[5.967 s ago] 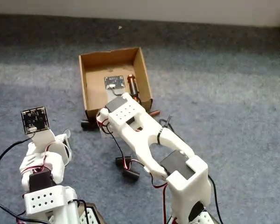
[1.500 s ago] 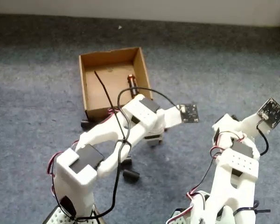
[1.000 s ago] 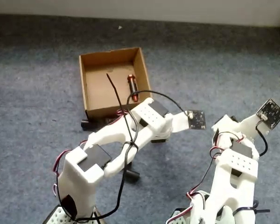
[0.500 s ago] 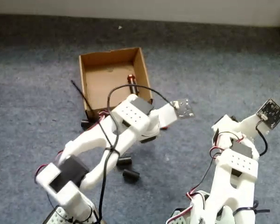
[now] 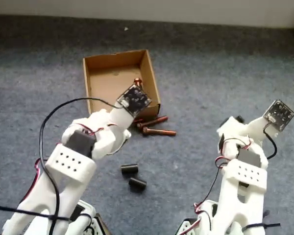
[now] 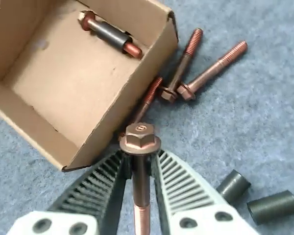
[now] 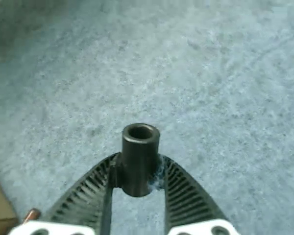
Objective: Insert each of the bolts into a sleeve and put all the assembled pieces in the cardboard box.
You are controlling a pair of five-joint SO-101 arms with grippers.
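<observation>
My left gripper [image 6: 140, 155] is shut on a copper bolt [image 6: 139, 139] with its hex head up, held above the carpet just outside the near corner of the cardboard box [image 6: 63, 83]. Inside the box lies one bolt in its sleeve [image 6: 110, 33]. Three loose bolts [image 6: 183, 61] lie fanned out against the box's side wall. Two black sleeves [image 6: 233, 185] lie on the carpet close by. My right gripper [image 7: 137, 161] is shut on a black sleeve [image 7: 140, 154], held upright with its bore showing. In the high view the box [image 5: 108, 83] is at the back, and the loose bolts [image 5: 157, 126] sit at its right corner.
Grey carpet covers the floor. In the high view two sleeves [image 5: 132, 176] lie in front of the box between the arms. The left arm [image 5: 103, 132] stands before the box and the right arm [image 5: 245, 142] is far to the right, over open carpet.
The left arm has drawn back from the bolts beside the box toward the left, holding a bolt; the loose bolts are now uncovered.
</observation>
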